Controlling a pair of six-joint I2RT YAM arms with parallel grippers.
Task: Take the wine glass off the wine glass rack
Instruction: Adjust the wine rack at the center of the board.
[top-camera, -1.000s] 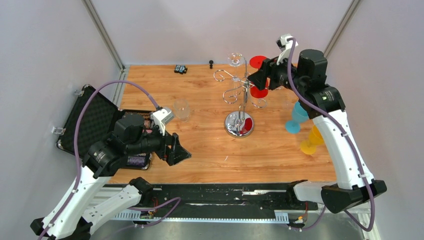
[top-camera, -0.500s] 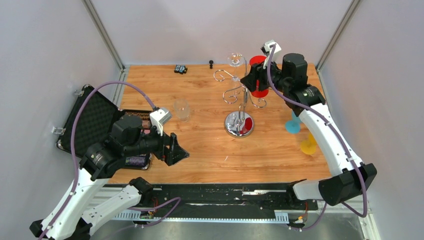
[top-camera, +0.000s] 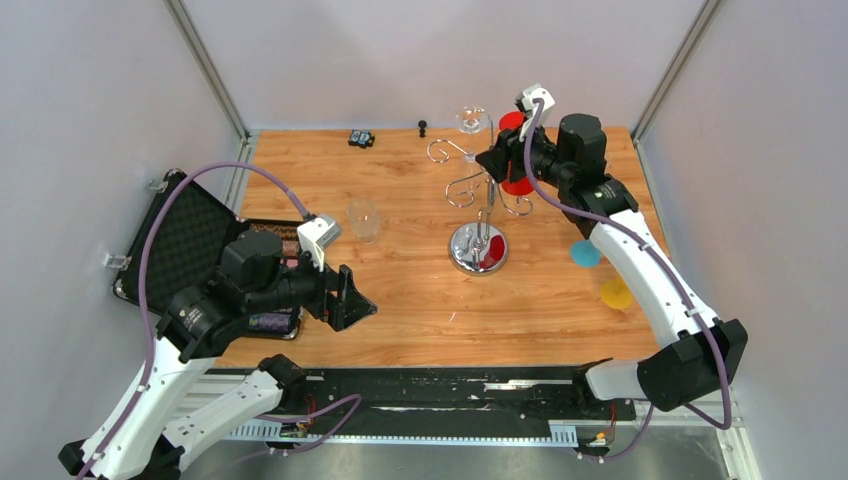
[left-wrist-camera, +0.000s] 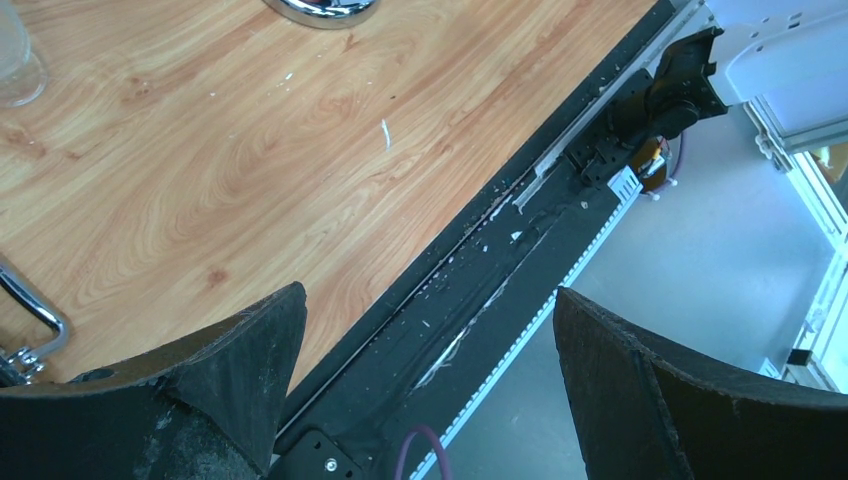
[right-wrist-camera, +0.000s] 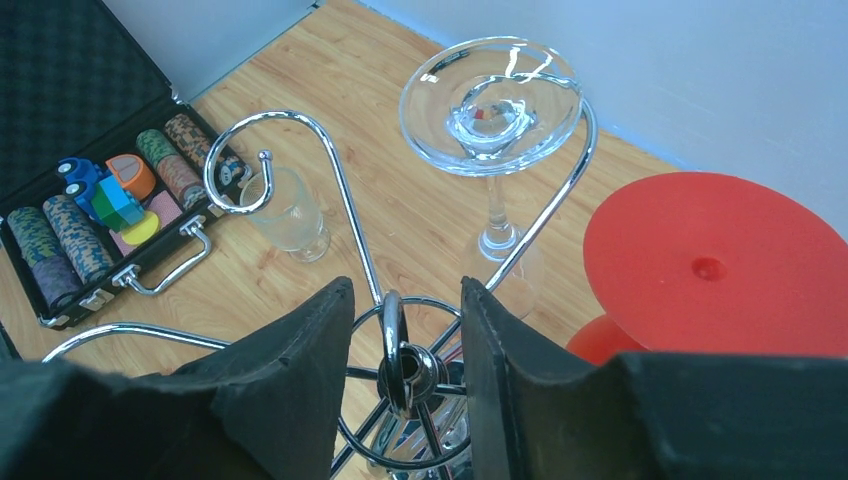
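Low in the top view, the left gripper hovers over the near edge of the wooden table, its fingers spread wide and holding nothing. Past it, at centre, the wine glass rack stands on its mirrored base. The right gripper straddles the loop atop the rack's post, fingers parted with gaps on both sides, grasping nothing. Beyond, toward the top of the frame, a clear wine glass hangs foot-up in a hook arm, with a red wine glass just right of it.
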